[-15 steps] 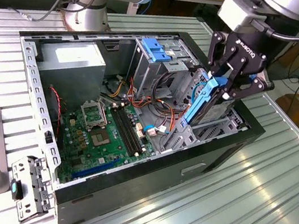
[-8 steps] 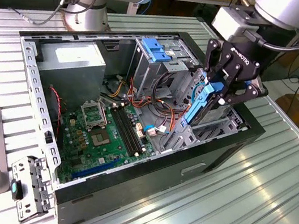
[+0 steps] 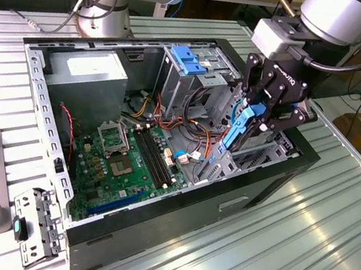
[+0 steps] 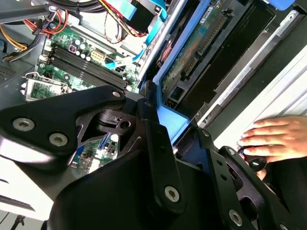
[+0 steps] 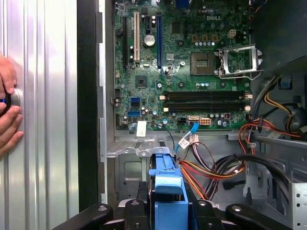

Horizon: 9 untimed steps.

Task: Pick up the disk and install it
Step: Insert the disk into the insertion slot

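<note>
A: What's the count?

B: One gripper (image 3: pixel 257 123), one disk (image 3: pixel 238 132), one open computer case (image 3: pixel 172 224) with its motherboard (image 5: pixel 192 72) bare, one blue latch plate (image 3: pixel 187 60), one grey power-supply box (image 3: pixel 90 73).

A: Where's the disk?

B: Between the jaws, which are closed on it, a blue side rail showing between them. It stands on edge, its lower end at the drive cage (image 3: pixel 208 169) just beneath the jaws (touching or not, I cannot tell).

A: What differs between views?

B: The exterior view takes in the whole case, the power-supply box well away from the jaws. In both wrist views a person's hand (image 4: pixel 276 139) rests on the ribbed table (image 5: pixel 48 96) outside the case wall, off to one side of the jaws.
</note>
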{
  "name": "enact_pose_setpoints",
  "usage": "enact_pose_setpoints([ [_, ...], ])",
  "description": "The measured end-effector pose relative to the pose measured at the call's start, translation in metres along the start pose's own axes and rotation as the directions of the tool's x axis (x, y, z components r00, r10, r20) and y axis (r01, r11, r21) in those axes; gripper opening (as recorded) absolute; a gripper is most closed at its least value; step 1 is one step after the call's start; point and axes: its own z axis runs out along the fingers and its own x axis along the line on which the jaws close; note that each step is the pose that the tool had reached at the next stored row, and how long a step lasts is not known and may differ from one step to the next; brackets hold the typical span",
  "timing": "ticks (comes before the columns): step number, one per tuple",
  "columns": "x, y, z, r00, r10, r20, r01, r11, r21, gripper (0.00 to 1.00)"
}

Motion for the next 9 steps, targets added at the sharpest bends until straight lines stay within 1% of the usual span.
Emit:
enact_pose_setpoints([
  [3, -0.0001, -0.0001, 0.0031, 1.0000, 0.000, -0.0002, 0.000, 1.0000, -0.0006, 0.37],
  [9, 0.0000, -0.0001, 0.0032, 1.0000, 0.000, -0.0007, 0.000, 1.0000, -0.0006, 0.37],
])
